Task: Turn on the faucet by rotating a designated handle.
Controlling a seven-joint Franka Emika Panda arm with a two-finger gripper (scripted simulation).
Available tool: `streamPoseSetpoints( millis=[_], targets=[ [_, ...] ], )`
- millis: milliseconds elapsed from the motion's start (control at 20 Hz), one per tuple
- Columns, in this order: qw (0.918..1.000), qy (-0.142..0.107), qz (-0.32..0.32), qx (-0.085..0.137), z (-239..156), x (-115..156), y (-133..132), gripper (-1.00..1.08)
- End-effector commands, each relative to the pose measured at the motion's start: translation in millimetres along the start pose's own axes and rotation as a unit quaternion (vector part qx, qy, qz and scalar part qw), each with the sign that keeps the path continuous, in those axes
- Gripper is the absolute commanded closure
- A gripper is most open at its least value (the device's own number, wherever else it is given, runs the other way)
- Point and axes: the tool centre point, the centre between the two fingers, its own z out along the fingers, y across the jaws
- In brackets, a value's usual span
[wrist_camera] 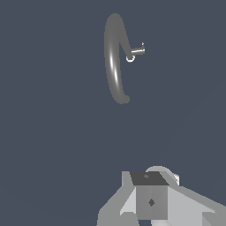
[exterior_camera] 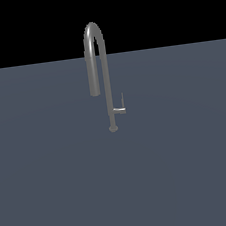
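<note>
The faucet (exterior_camera: 97, 61) is a tall slim grey gooseneck standing on a small round base on the flat grey surface (exterior_camera: 53, 183). Its handle (exterior_camera: 120, 108) is a thin L-shaped lever sticking out low on the stem toward the exterior view's right, with a slim blade pointing up. The wrist view looks down on the faucet (wrist_camera: 114, 57) and the handle (wrist_camera: 137, 50) from above and from some distance. My gripper (wrist_camera: 149, 178) appears only in the wrist view, well away from the faucet. Its fingers look pressed together with nothing between them. No arm appears in the exterior view.
A plain flat grey surface (wrist_camera: 48, 132) surrounds the faucet on every side. Black background lies beyond its far edge in the exterior view.
</note>
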Motion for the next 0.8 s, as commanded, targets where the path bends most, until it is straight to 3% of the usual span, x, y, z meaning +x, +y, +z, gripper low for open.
streamPoseSetpoints(
  millis=[0,400,750],
  targets=[
    [0.9993,-0.018,0.023,0.022,3.1,16.4,-0.2,1.08],
    [0.988,-0.075,0.096,0.094,17.7,68.6,3.3,1.08],
    [0.9648,-0.128,0.163,0.161,37.2,114.5,11.1,1.08]
  ],
)
